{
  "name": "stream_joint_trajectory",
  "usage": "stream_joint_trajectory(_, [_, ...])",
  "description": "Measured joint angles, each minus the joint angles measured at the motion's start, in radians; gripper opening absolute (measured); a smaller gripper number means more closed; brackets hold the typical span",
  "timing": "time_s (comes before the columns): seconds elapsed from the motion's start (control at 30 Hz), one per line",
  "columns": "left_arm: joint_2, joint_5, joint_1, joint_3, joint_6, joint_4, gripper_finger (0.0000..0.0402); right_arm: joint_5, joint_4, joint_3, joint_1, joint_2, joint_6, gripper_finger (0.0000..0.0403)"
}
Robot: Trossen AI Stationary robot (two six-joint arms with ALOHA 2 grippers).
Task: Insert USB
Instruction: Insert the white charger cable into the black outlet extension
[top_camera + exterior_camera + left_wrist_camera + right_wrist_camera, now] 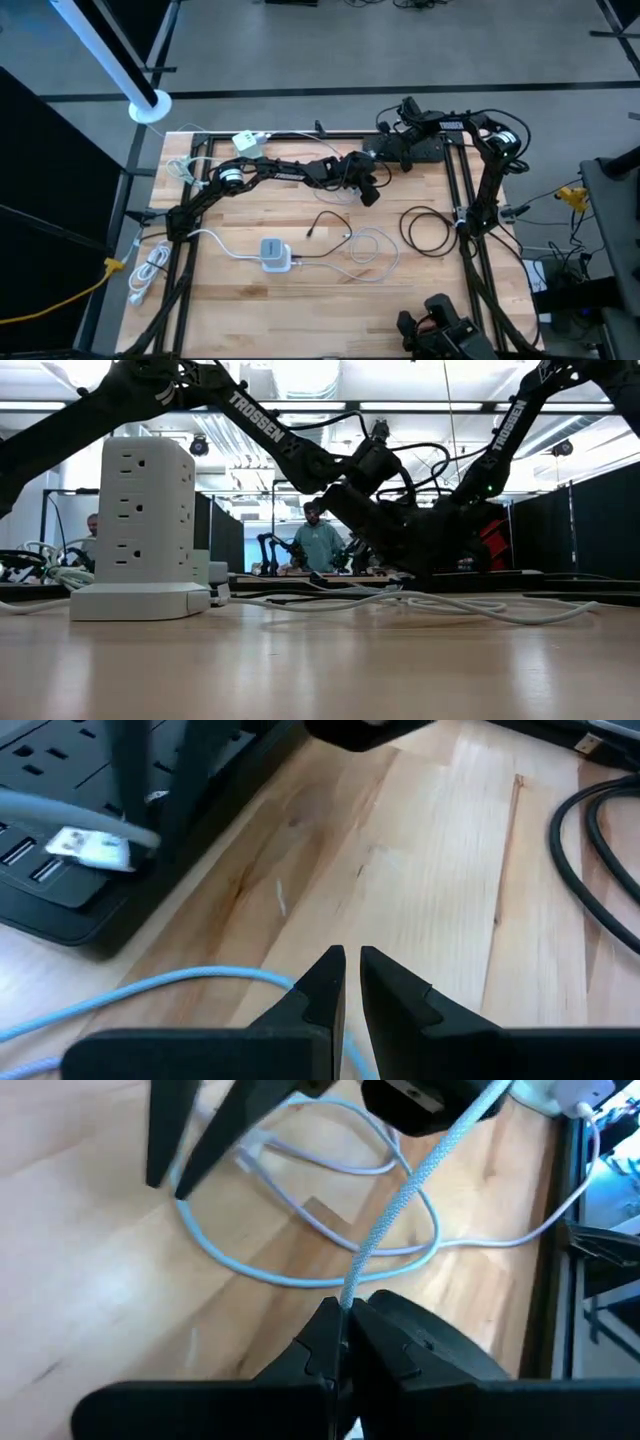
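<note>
A pale plank table [300,310] in a black frame stands on a grey floor. In the low view an open room lies behind it under bright ceiling lights, with a person [318,540] in a light top standing at a far bench and another person [92,525] at the left edge. A white outlet tower [145,510] with rows of sockets sits on the wood, white leads trailing from it, and a black cable [425,230] lies coiled near my right arm's base. The word TROSSEN is printed in white along both of my arms in the low view; no other writing is readable.

My right gripper [343,1325] is clenched on a braided light blue cable [400,1190], which runs up from between the fingertips and loops over the wood. My left gripper [352,965] hovers over bare planks near the table's middle, its fingers pressed almost together with nothing between them. The white USB plug [90,847] hangs right at the USB ports of the black power strip [60,890] at the table's far edge; whether it is seated I cannot tell
</note>
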Motion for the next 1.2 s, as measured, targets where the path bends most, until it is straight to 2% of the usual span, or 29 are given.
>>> stream_joint_trajectory(0.37, [0.000, 0.000, 0.000, -0.001, 0.010, 0.008, 0.0023, -0.023, 0.007, 0.028, 0.001, -0.003, -0.012, 0.0000])
stream_joint_trajectory(0.57, [0.000, 0.000, 0.000, -0.001, 0.011, 0.014, 0.0023, -0.125, 0.026, 0.045, 0.001, -0.003, 0.032, 0.0000])
stream_joint_trajectory(0.7, [0.000, 0.000, 0.000, -0.001, 0.011, 0.015, 0.0023, -0.128, 0.037, 0.046, 0.001, -0.002, 0.063, 0.0000])
stream_joint_trajectory(1.2, [0.000, 0.001, 0.000, -0.001, 0.011, 0.022, 0.0023, -0.094, 0.096, 0.057, 0.001, 0.006, 0.358, 0.0000])
